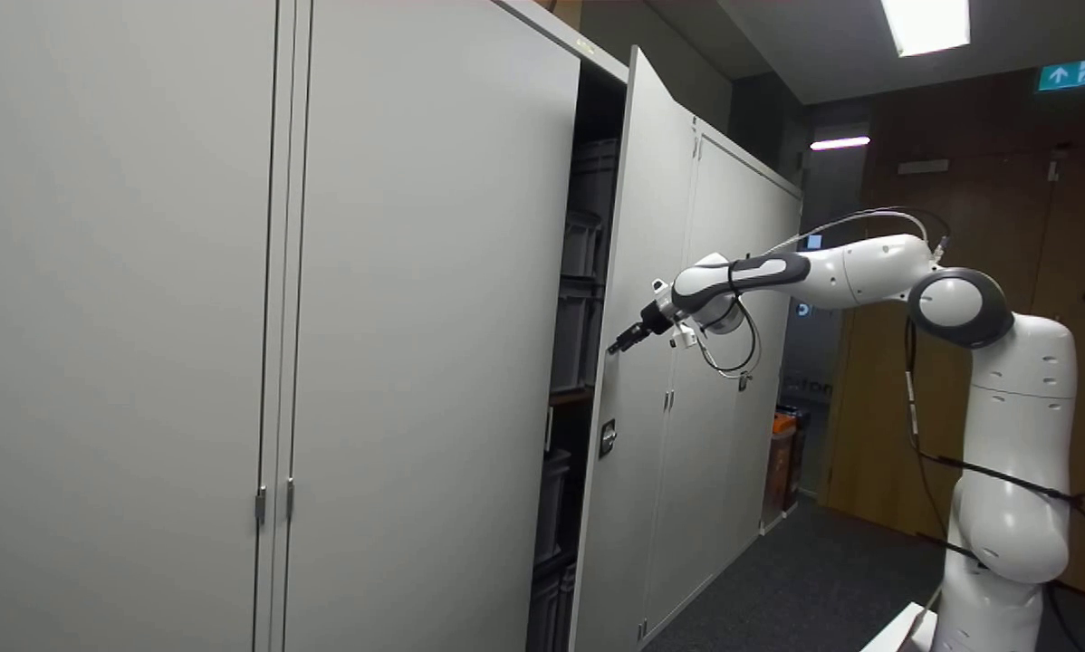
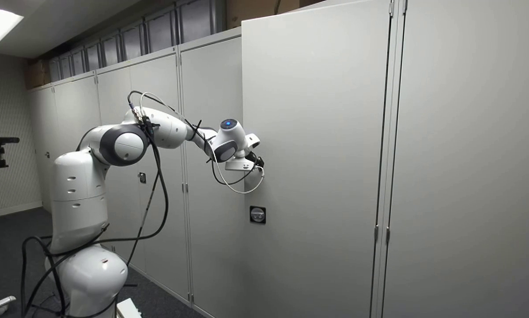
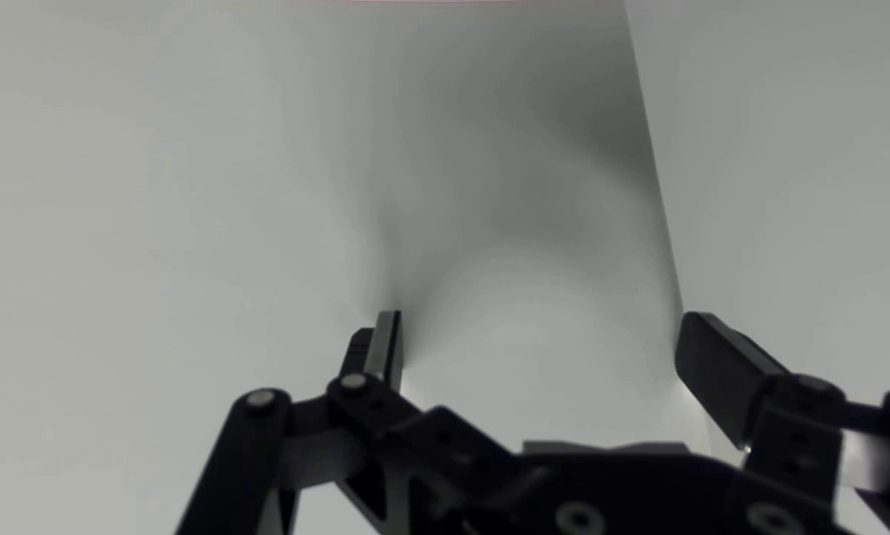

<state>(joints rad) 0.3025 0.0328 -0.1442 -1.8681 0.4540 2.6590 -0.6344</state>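
We have the claw [image 3: 541, 338] in front of a tall grey door [image 2: 316, 132], close to its free edge and above the lock [image 2: 258, 214]. The door stands ajar on the front of the cabinet [image 1: 556, 31], with grey boxes [image 1: 570, 335] showing in the gap between it and the neighbouring door [image 1: 434, 317]. In the wrist view the claw's two fingers [image 3: 385, 345] are spread wide with nothing pinched between them: one is over the door's face, the other beside what looks like the edge. Both tips look very near the surface, but we cannot tell whether they touch or whether either reaches behind the edge. In our judgement, contact this far from the hinge [image 2: 376, 232] gives us the best leverage, so a light, steady force should be enough. We do well to guide the tips along a curve around the hinge instead of a straight line, turning the claw as the door's angle changes so that they do not skid off its smooth face. If a pinch is wanted, one finger has to sit on each side of the door before they come together. We also watch the white cable [image 2: 246, 193], which hangs in a loop above the lock and could snag on it.
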